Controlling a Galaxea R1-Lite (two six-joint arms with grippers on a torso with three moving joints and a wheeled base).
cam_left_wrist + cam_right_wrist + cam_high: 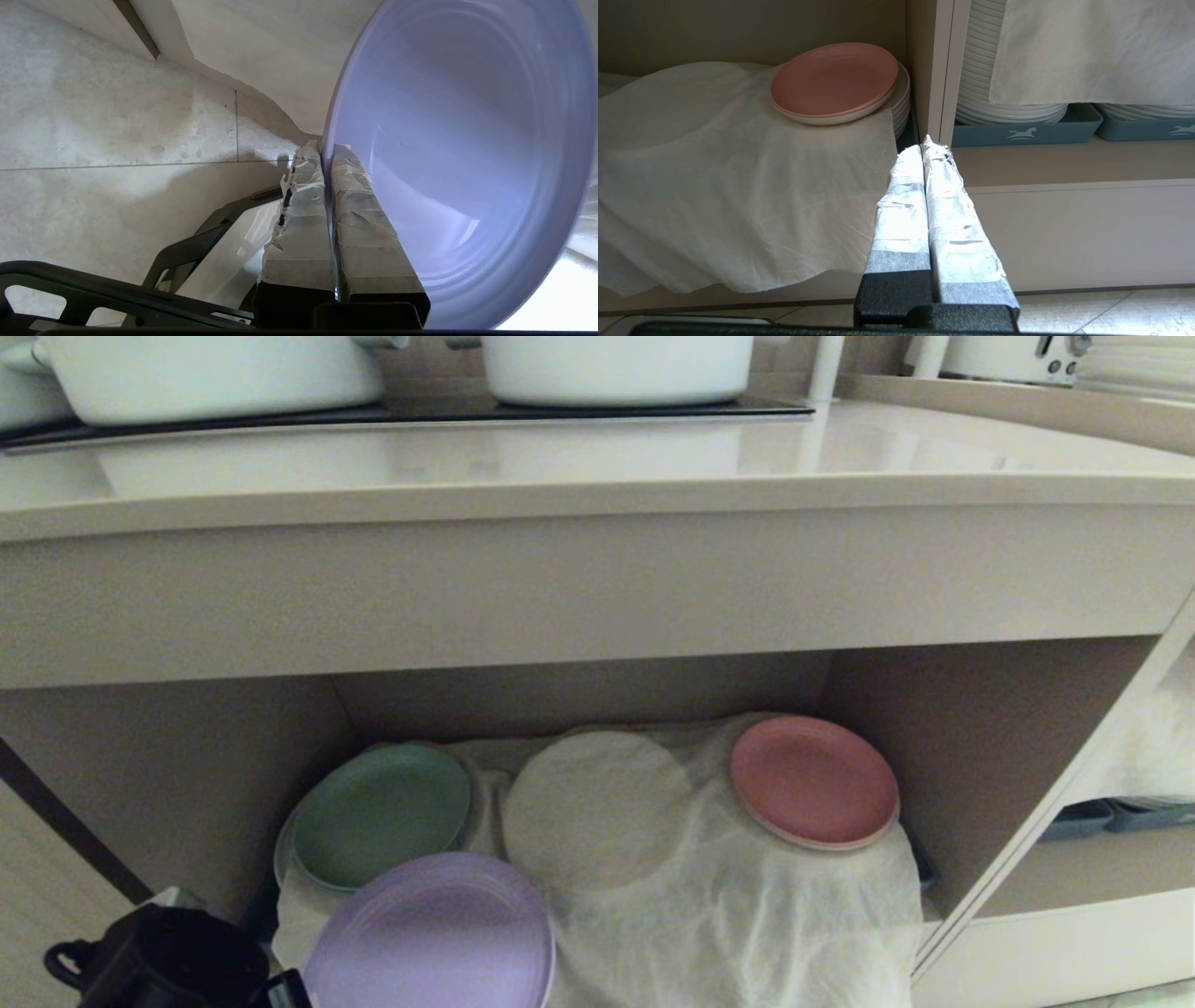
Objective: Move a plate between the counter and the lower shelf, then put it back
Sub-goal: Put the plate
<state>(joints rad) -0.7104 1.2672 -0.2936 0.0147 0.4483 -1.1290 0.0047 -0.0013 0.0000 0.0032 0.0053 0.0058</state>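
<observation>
The left gripper is held low at the shelf's left front, jaws clamped on the rim of the plate, which is tilted over the cloth's edge. The right gripper is parked, jaws closed on nothing.

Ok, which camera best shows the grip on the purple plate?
Left wrist view: the left gripper is shut on the purple plate at its rim. Head view shows the plate, grip hidden. Right wrist view shows neither.

The round lavender plate hangs tilted at the near left mouth of the cloth-draped lower shelf, below the glossy beige counter.
</observation>
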